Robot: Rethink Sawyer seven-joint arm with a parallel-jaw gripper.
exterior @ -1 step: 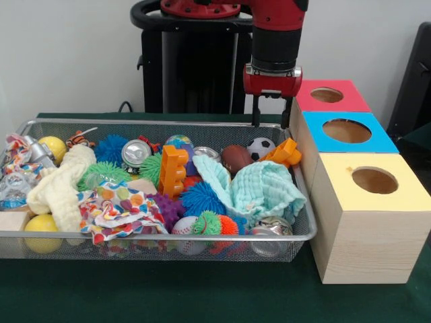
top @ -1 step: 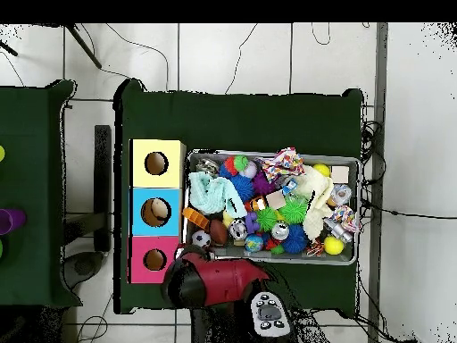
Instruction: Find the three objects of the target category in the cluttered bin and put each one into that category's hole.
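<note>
Hangs above the far right corner of the wire bin (exterior @ -1 step: 168, 235), gripper (exterior @ -1 step: 271, 124) with its two black fingers spread apart, holding nothing. Sits beside the red-topped box (exterior @ -1 step: 331, 95), with blue-topped box (exterior @ -1 step: 347, 130) and yellow-topped box (exterior @ -1 step: 374, 180) lined up nearer. Crowded inside: mint cloth (exterior @ -1 step: 259, 188), orange block (exterior @ -1 step: 172, 170), small football (exterior @ -1 step: 236, 158).

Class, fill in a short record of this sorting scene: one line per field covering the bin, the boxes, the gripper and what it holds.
bin: wire mesh basket crowded with balls, cloths, cans and blocks
boxes: three wooden boxes in a row beside it, each with one round hole; tops red, blue, yellow
gripper: open, above the bin's corner by the red box
held: nothing
</note>
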